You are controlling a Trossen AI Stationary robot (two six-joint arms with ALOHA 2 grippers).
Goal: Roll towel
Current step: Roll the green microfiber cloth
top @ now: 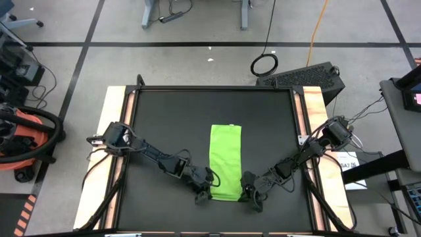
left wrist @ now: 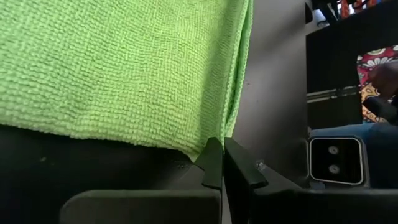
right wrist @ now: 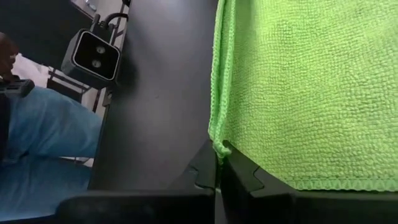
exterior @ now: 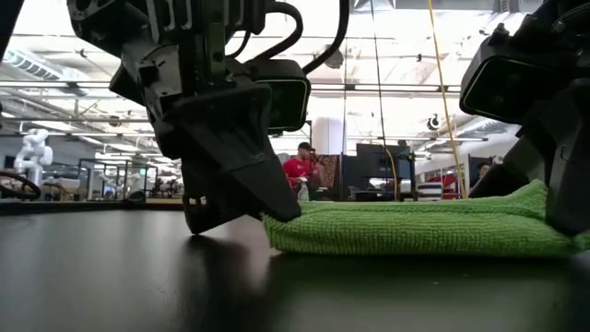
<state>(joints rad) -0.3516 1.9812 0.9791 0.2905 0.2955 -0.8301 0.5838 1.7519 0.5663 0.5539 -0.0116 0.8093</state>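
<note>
The lime-green towel [top: 225,161] lies flat on the black table [top: 164,118] as a long folded strip, running from the far side to the near side. It also shows in the low view [exterior: 415,226]. My left gripper [top: 209,191] is low at the towel's near left corner, shut, and also shows in its wrist view [left wrist: 222,146]. My right gripper [top: 248,192] is low at the near right corner, shut, and also shows in its wrist view [right wrist: 219,152]. My left gripper pinches the tip of the towel's near left corner [left wrist: 214,144] between its two fingertips. The fingers come low and slanting from the table's left and near side. The towel lies flat on the table. How many layers are held I cannot tell. My right gripper pinches the tip of the towel's near right corner [right wrist: 220,147] between its two fingertips. The fingers come low and slanting from the table's right and near side. The towel lies flat on the table. How many layers are held I cannot tell.
Bare black tabletop lies on both sides of the towel and beyond its far end [top: 225,105]. A small camera box [left wrist: 336,160] stands at the table's near edge. A person in blue trousers [right wrist: 43,130] sits beyond that edge.
</note>
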